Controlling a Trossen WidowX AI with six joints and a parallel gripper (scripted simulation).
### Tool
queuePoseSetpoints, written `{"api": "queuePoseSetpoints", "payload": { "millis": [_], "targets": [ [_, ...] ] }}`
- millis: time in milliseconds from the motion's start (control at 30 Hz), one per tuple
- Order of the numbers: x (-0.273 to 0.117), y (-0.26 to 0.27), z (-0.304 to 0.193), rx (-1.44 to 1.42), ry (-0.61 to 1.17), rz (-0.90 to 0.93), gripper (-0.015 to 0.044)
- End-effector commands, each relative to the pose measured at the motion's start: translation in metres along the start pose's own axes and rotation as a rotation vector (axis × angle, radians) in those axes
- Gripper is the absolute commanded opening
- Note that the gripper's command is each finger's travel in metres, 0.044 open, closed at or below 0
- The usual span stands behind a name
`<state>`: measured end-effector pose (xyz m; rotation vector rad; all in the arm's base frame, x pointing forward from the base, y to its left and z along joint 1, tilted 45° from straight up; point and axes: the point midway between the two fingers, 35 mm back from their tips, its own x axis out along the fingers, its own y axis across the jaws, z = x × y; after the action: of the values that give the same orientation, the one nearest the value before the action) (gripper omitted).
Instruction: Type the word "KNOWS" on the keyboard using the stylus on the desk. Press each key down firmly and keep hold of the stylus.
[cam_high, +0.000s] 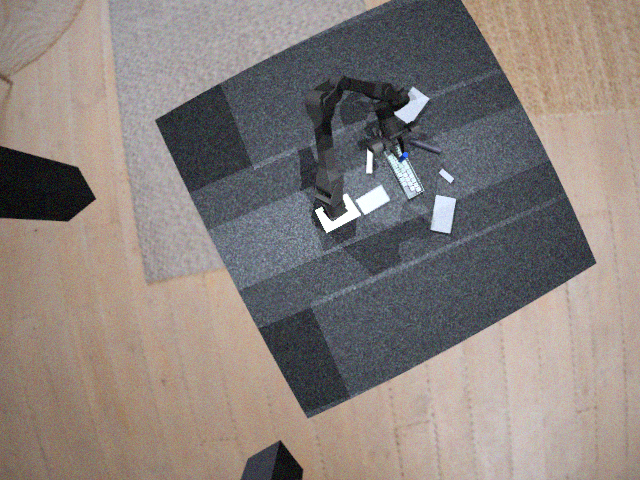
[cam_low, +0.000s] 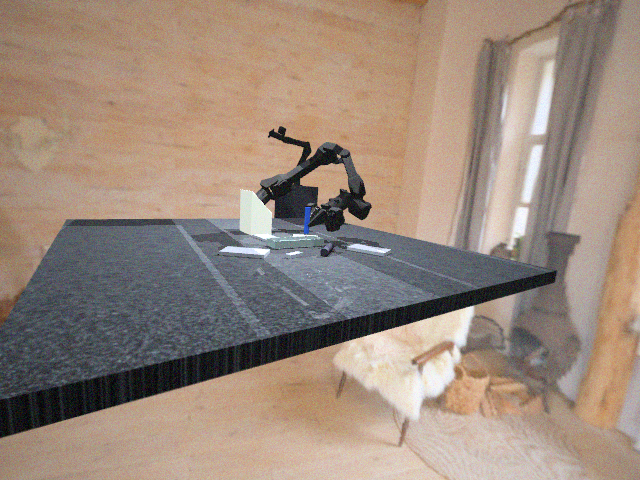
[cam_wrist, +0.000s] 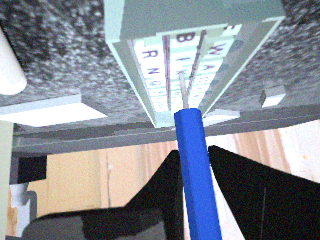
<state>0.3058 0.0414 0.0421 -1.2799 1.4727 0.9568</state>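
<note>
The gripper (cam_high: 397, 148) (cam_low: 310, 215) (cam_wrist: 193, 154) is closed on the blue stylus (cam_high: 403, 157) (cam_low: 307, 219) (cam_wrist: 196, 170), its thin tip pointing down over the keyboard (cam_high: 405, 175) (cam_low: 294, 242) (cam_wrist: 162, 119). In the top view, the keyboard lies between the table's (cam_high: 439, 310) (cam_low: 155, 320) upper and right edges, a dark cylinder (cam_high: 426, 147) (cam_low: 326, 249) nearer the right edge.

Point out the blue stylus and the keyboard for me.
blue stylus (cam_high: 403, 156) (cam_low: 307, 220) (cam_wrist: 196, 165): top, exterior and wrist views, on its barrel.
keyboard (cam_high: 407, 179) (cam_low: 294, 242) (cam_wrist: 195, 19): top view, on its keys; exterior and wrist views, on its casing.
</note>
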Motion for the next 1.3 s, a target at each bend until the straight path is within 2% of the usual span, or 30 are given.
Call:
{"api": "queuePoseSetpoints", "payload": {
  "millis": [0,400,667,833,1000,1067,1267],
  "targets": [
    [0.001,0.000,0.002,0.004,-0.003,0.002,0.0081],
    [0.000,0.000,0.000,0.004,-0.003,0.002,0.0081],
    [-0.017,0.000,-0.031,0.004,-0.002,0.001,0.0081],
    [-0.016,0.000,-0.030,0.011,-0.004,0.004,0.0085],
    [-0.016,0.000,-0.030,0.011,-0.004,0.004,0.0051],
    [-0.017,0.002,-0.030,0.010,-0.003,0.004,0.0000],
    [-0.025,0.018,-0.029,0.003,-0.001,0.003,0.0000]
  ]
}}
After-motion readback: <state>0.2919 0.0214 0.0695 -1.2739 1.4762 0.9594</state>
